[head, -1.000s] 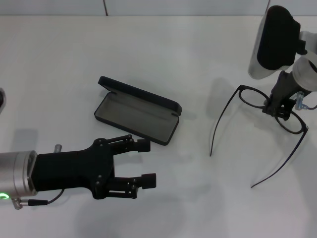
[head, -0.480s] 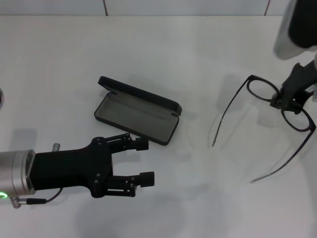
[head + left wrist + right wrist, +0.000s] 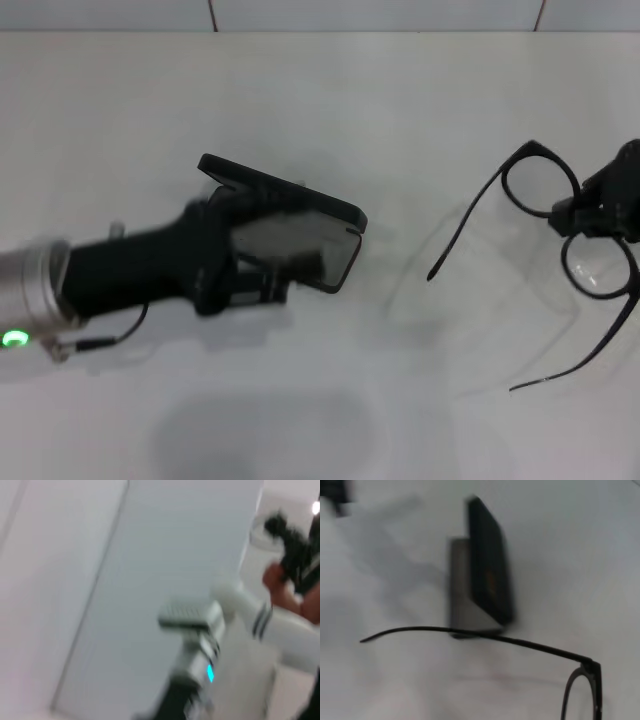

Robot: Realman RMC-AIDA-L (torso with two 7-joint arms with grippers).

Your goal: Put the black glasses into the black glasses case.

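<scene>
My right gripper (image 3: pixel 598 208) pinches the black glasses (image 3: pixel 560 225) at the bridge, lifted clear of the table (image 3: pixel 400 100), temples spread and trailing toward seven o'clock. The black glasses case (image 3: pixel 290 225) lies open toward nine o'clock from them, its long axis running ten to four, grey lining up. My left gripper (image 3: pixel 262 262) sits over its near edge, wide open.
</scene>
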